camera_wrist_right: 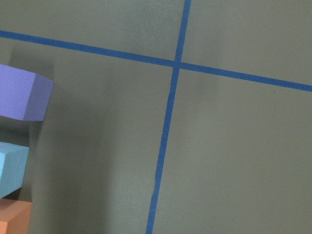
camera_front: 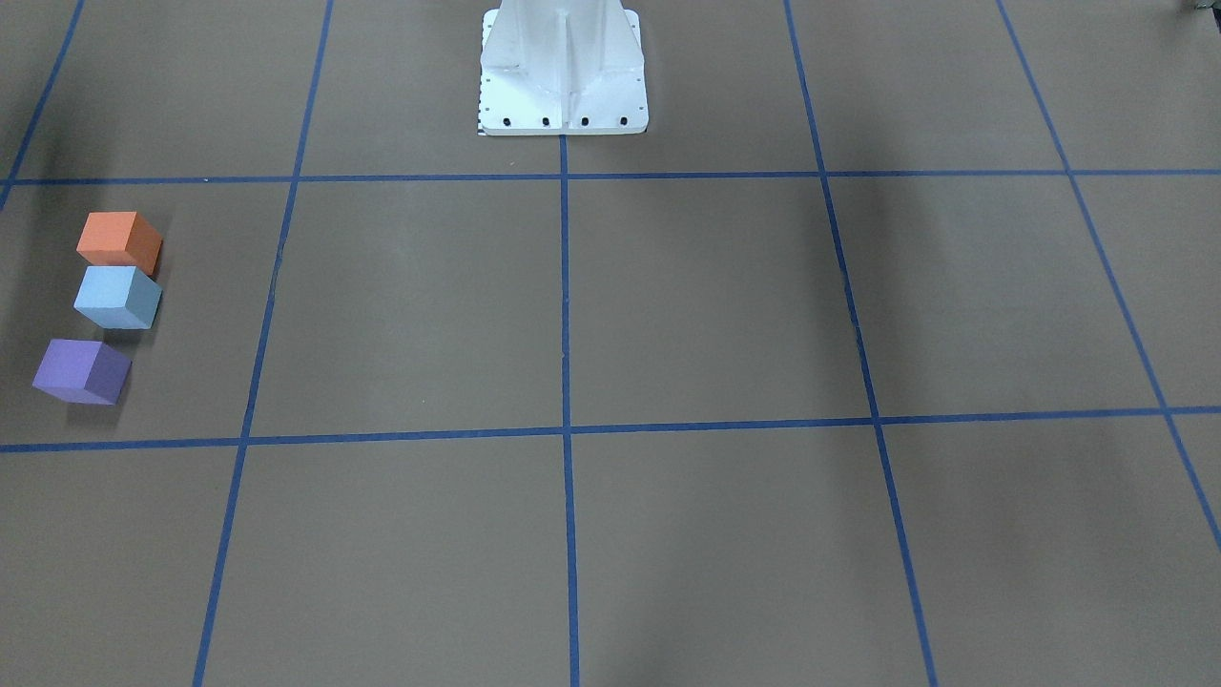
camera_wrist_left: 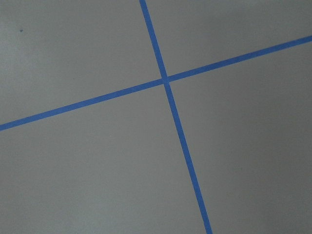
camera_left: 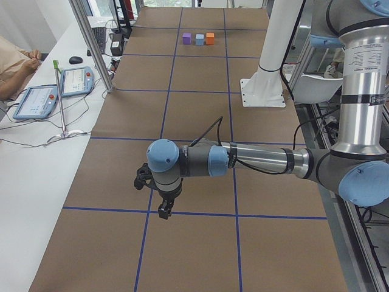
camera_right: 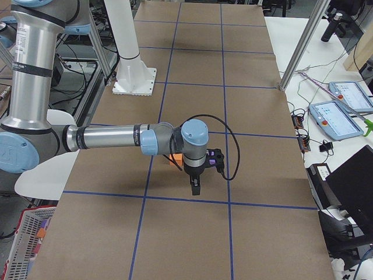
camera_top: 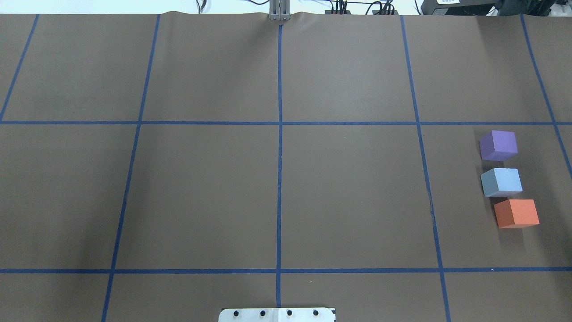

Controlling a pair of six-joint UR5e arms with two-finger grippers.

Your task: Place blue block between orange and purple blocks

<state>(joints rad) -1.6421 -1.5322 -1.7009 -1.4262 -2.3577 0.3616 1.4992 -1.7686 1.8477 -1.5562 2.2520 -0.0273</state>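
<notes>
The light blue block [camera_top: 501,182] sits on the table between the purple block [camera_top: 498,145] and the orange block [camera_top: 516,213], in a short row on the robot's right. The same row shows in the front-facing view: orange [camera_front: 119,239], blue [camera_front: 117,297], purple [camera_front: 82,371]. The right wrist view catches their edges: purple [camera_wrist_right: 24,97], blue [camera_wrist_right: 12,165], orange [camera_wrist_right: 14,217]. My right gripper [camera_right: 195,189] hangs above the table beside the row. My left gripper [camera_left: 163,213] hangs far from the blocks. Both show only in the side views, so I cannot tell whether they are open or shut.
Brown paper with a blue tape grid [camera_top: 279,179] covers the table. The white robot base [camera_front: 563,72] stands at the table's middle edge. Tablets [camera_left: 61,85] and cables lie on a side bench, where a person's arm [camera_left: 15,67] shows.
</notes>
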